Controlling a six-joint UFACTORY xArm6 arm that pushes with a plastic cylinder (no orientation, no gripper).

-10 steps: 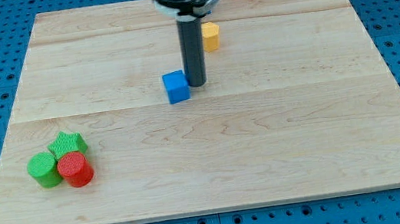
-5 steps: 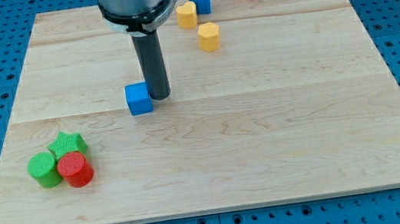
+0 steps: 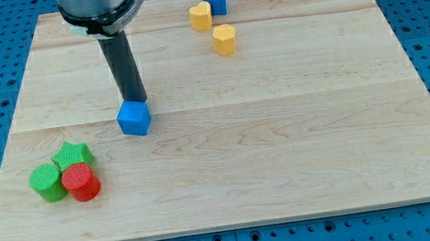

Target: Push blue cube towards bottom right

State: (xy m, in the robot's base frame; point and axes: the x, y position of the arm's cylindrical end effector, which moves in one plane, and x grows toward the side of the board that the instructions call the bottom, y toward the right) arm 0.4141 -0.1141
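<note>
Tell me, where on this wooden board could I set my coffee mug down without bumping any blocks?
The view's right half of the board is bare, below the yellow blocks. The bottom middle is free too. Avoid the bottom left, where green blocks and a red cylinder huddle, and my tip at the blue cube.
</note>
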